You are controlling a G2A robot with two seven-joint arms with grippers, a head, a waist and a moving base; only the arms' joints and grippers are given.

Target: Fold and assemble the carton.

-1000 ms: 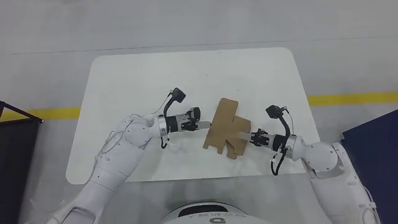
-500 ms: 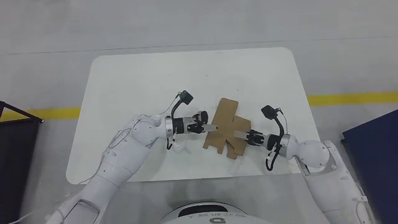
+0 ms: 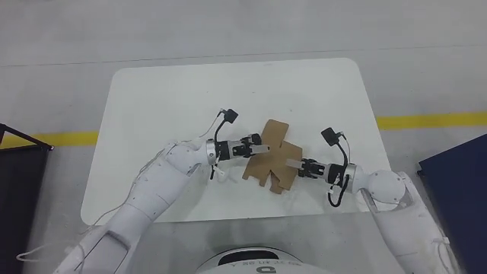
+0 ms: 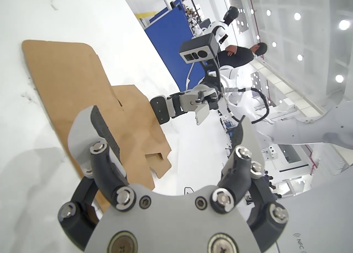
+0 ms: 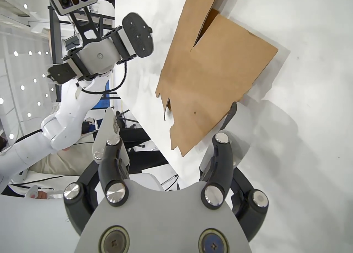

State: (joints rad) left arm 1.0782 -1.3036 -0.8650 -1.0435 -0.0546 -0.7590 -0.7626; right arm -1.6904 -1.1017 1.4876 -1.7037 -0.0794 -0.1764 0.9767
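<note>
Your left gripper point(image 3: 260, 150) and right gripper point(image 3: 293, 169), both spread wide, flank opposite edges of the flat carton point(image 3: 270, 160) mid-frame on the table point(image 3: 167, 99), likely poised to pinch its panels for folding.

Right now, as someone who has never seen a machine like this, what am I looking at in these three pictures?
It is a robot with two arms, each ending in a two-fingered gripper. The top view looks down from a camera above the arms. The other two come from a camera on each wrist, so you see that arm's own fingers up close. On the white table lies a flat brown cardboard carton, not yet folded. The left gripper and right gripper sit at opposite edges of it, both open. Nothing is gripped.
</note>
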